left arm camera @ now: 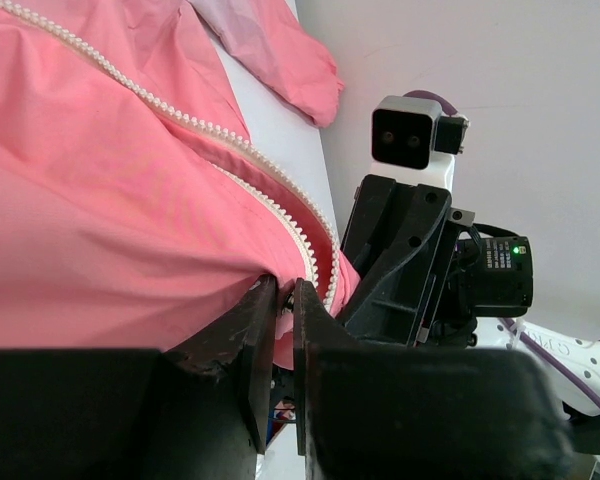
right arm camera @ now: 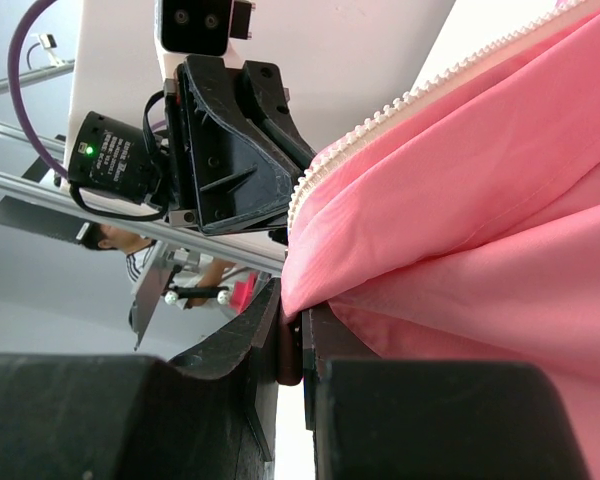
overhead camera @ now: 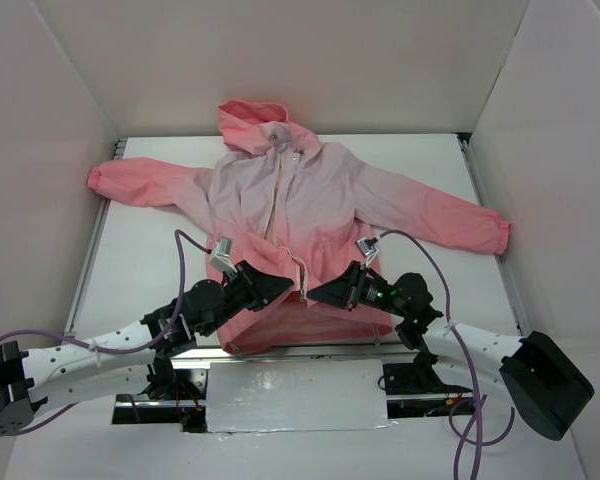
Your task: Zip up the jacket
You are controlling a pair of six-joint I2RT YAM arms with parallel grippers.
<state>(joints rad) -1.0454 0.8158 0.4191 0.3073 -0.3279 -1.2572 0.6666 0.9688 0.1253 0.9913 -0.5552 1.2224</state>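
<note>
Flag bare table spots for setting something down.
Free: table between left sleeve and left arm; between right sleeve and right arm; smaller strips beyond each sleeve, beside the hood. Crowded: near centre, where left gripper and right gripper pinch the jacket hem.

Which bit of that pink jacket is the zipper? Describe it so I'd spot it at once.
A pink hooded jacket lies spread on the white table, sleeves out to both sides. Down its middle, from hood to hem, runs the zipper: a cream row of beaded teeth, standing out from the pink cloth either side.
</note>
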